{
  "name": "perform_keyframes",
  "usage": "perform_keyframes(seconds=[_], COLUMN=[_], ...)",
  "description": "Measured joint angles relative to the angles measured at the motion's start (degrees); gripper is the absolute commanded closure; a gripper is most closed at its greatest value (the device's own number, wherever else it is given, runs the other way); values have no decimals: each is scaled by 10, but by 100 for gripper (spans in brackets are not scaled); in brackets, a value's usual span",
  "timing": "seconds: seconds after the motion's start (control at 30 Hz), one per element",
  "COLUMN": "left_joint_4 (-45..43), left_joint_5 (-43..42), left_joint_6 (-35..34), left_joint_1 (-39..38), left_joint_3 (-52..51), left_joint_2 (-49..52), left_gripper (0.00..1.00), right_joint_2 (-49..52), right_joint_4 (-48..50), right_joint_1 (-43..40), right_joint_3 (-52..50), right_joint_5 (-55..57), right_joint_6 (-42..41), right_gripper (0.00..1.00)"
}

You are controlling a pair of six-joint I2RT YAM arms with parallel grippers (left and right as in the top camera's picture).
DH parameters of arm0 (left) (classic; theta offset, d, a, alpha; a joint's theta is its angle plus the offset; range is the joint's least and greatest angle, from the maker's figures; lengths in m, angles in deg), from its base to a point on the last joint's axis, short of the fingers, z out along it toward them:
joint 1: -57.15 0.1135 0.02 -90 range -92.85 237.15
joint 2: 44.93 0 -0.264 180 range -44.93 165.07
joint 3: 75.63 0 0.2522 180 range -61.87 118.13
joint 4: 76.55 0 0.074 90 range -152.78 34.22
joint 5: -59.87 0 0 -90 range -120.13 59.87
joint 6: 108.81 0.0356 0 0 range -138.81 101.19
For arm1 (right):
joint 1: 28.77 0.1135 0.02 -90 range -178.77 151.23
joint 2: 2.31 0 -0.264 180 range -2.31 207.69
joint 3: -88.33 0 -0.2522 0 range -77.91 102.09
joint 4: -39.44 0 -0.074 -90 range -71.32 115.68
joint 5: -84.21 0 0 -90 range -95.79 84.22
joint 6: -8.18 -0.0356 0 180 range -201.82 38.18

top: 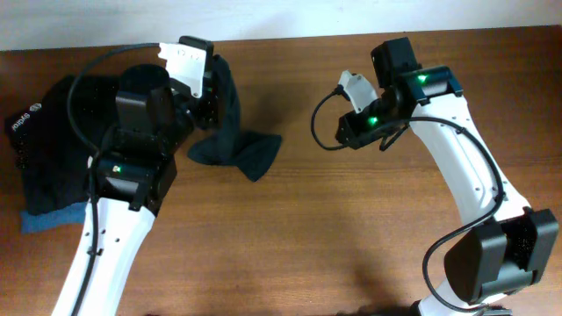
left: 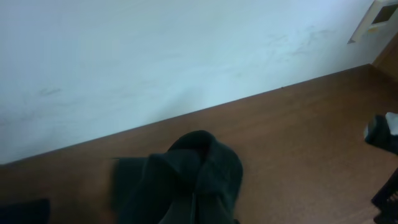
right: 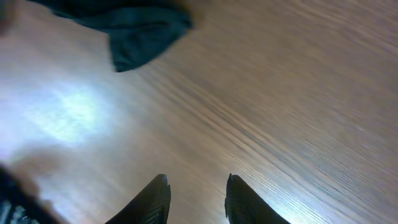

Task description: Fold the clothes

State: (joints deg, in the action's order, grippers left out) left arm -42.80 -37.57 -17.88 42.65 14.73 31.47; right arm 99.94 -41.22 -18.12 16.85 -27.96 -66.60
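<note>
Overhead, my left tool (top: 209,89) sits nearest the lens, clamped shut on a dark garment (top: 237,145) whose free end lies on the counter (top: 351,228), just beside the pile of black clothes (top: 53,149) at the left. From the left wrist I see that garment bunched up close over the wood. From the right wrist, the right tool (right: 196,200) hangs partly open and empty above the counter, the garment's corner well ahead.

table (top: 351,237): brown wood | wall (left: 155,56): white, behind table
</note>
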Motion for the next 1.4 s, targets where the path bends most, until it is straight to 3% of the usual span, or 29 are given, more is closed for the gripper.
perform_keyframes(seconds=[0.37, 0.9, 1.2, 1.4], left_joint_4=[-10, -48, -48, -67], left_joint_5=[0, 2, 49, 69], left_joint_6=[2, 1, 1, 1], left_joint_1=[-2, -28, -28, -31], left_joint_3=[134, 141, 141, 141], left_joint_2=[-9, -13, -13, -13], left_gripper=[99, 100, 99, 100], right_joint_2=[0, 0, 0, 0], right_joint_4=[37, 175, 234, 268], right_joint_1=[51, 203, 261, 291], right_joint_3=[-3, -5, -5, -5], right_joint_5=[-49, -42, 38, 130], right_joint_6=[28, 27, -36, -127], right_gripper=[51, 46, 44, 40])
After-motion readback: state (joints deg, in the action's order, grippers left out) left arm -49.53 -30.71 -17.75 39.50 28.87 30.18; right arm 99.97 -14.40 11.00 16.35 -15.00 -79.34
